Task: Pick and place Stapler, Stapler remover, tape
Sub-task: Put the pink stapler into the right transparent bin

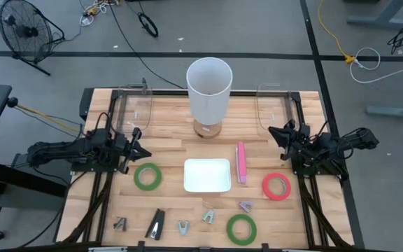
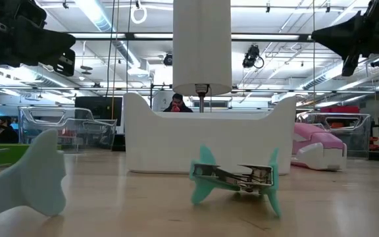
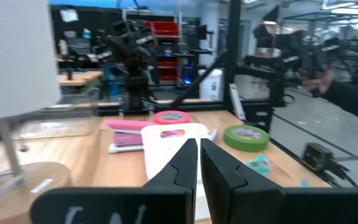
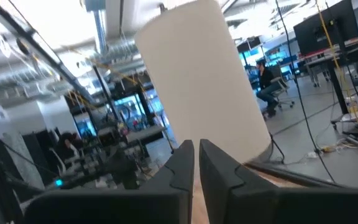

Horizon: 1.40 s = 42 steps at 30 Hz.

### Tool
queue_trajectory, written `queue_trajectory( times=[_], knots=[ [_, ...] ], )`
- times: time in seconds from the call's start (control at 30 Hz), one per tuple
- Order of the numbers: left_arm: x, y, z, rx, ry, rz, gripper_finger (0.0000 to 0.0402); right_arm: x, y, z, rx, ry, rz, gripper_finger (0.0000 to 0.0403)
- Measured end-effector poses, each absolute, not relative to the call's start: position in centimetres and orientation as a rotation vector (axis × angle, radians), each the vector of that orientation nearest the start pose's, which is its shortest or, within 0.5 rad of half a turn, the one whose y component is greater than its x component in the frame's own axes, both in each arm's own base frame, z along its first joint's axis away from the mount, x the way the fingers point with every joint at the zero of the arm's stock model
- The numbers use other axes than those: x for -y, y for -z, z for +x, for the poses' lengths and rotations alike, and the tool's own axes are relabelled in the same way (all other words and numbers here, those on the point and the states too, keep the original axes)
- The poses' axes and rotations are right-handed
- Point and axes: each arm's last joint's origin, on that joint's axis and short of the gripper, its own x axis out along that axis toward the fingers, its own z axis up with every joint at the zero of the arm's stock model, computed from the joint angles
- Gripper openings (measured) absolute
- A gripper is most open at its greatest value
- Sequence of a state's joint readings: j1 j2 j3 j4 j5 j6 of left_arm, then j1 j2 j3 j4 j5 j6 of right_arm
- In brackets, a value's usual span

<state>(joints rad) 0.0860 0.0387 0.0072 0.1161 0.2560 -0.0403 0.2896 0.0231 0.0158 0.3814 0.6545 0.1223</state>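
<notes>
So both arms just hang at mid-frame, left gripper (image 1: pixel 137 147) and right gripper (image 1: pixel 273 133) pinched closed on nothing. The pink stapler (image 1: pixel 241 162) lies just lower-left of the right gripper, black stapler (image 1: pixel 157 224) sits well below the left.

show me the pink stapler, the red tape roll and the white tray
pink stapler (image 1: pixel 241 162), high view, middle of its long body
red tape roll (image 1: pixel 267 187), high view, left side of the ring's band
white tray (image 1: pixel 187 183), high view, left rim near the front corner
</notes>
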Motion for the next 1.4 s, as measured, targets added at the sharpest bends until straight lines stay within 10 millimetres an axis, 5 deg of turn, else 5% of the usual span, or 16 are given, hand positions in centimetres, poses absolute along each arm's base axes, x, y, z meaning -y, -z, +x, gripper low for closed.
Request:
queue_trajectory(
  times=[0.5, 0.6, 0.77, 0.9, 1.0, 1.2, 1.4],
  knots=[
    [-0.3, -17.7, 9.9, 0.111, 0.123, -0.083, 0.0023, -0.2, -22.3, 7.5, 0.609, 0.364, 0.433, 0.0029],
    [-0.3, -17.8, 9.9, 0.112, 0.125, -0.115, 0.0023, -0.6, -22.3, 7.7, 0.613, 0.211, 0.503, 0.0029],
    [-0.3, -17.8, 9.8, 0.118, 0.126, -0.135, 0.0023, -2.2, -21.4, 10.4, 0.306, 0.029, 0.528, 0.0029],
    [-0.3, -17.8, 9.8, 0.118, 0.115, -0.136, 0.0023, -3.3, -25.4, 12.5, 0.227, -0.021, 0.406, 0.0029],
    [-0.3, -17.8, 9.8, 0.119, 0.107, -0.136, 0.0023, -4.9, -27.7, 15.3, -0.005, -0.056, 0.309, 0.0029],
    [-0.3, -17.8, 9.9, 0.118, 0.109, -0.165, 0.0023, -7.1, -28.7, 20.0, -0.685, 0.158, 0.206, 0.0029],
    [-0.3, -17.8, 9.9, 0.116, 0.105, -0.209, 0.0023, -8.4, -28.3, 22.6, -1.078, 0.287, 0.158, 0.0029]
  ],
)
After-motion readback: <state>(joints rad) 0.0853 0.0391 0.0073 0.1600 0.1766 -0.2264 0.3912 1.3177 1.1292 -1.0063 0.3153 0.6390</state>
